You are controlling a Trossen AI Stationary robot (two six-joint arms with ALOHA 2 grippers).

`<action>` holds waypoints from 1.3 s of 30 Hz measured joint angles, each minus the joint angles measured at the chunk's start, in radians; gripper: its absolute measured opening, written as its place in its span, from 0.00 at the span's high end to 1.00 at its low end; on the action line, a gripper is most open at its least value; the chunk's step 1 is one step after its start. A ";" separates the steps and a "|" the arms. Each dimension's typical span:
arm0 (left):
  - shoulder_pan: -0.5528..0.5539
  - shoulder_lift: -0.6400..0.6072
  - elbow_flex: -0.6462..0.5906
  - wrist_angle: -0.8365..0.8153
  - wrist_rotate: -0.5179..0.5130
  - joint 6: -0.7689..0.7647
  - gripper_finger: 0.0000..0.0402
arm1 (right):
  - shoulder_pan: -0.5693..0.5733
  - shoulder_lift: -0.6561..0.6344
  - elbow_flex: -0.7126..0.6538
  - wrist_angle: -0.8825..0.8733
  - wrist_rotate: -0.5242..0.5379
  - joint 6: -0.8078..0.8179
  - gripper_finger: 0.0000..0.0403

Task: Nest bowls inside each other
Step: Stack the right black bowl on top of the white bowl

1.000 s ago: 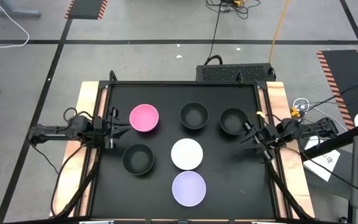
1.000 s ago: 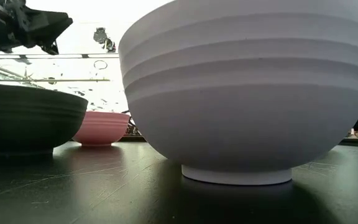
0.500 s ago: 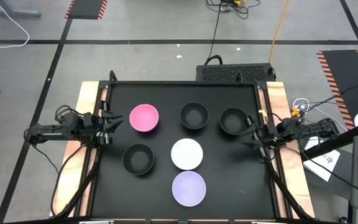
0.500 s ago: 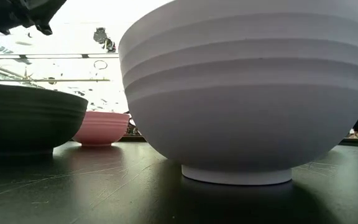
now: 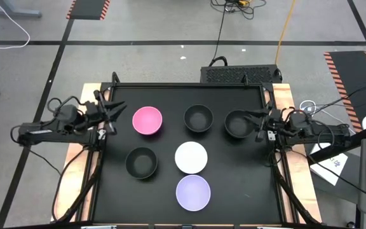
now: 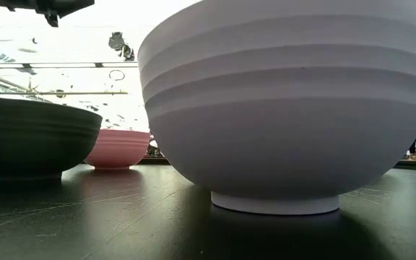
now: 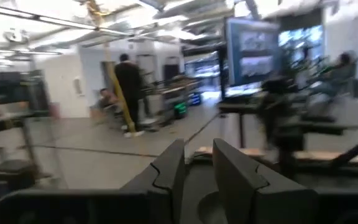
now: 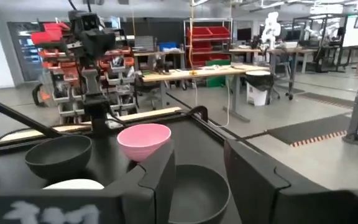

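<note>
Six bowls stand apart on their bases on the black table: a pink bowl (image 5: 147, 120), black bowls (image 5: 198, 117) (image 5: 238, 124) (image 5: 141, 162), a white bowl (image 5: 190, 157) and a lavender bowl (image 5: 192, 192). The lavender bowl (image 6: 280, 108) fills the low view. My left gripper (image 5: 121, 110) hovers left of the pink bowl, pointing level across the table, its fingers (image 7: 169, 171) narrowly open with nothing between them. My right gripper (image 5: 251, 121) hangs open over the right rim of the right black bowl (image 8: 197, 193), clear of it.
A raised frame (image 5: 189, 85) runs around the black table top. Wooden strips (image 5: 89, 102) lie along its left and right sides. Bare table shows at the near left and near right corners. A person (image 7: 129, 87) stands in the room far behind.
Both grippers have risen and tipped up from pointing downward to about level. Each has also shifted toward the table's far edge. In the low view the left gripper has climbed almost out of the picture's top. The bowls have kept still.
</note>
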 joint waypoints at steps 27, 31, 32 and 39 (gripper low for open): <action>0.000 0.100 0.147 -0.277 0.119 -0.015 0.78 | -0.194 0.302 0.161 -0.318 -0.106 0.191 0.68; 0.000 0.111 0.146 -0.247 0.120 -0.007 0.70 | -0.218 0.334 0.161 -0.268 -0.191 0.098 0.68; 0.000 0.111 0.146 -0.235 0.114 -0.005 0.67 | -0.218 0.335 0.161 -0.246 -0.193 0.053 0.68; 0.000 0.115 0.146 -0.159 0.110 0.029 0.52 | -0.218 0.325 0.161 -0.186 -0.193 -0.117 0.68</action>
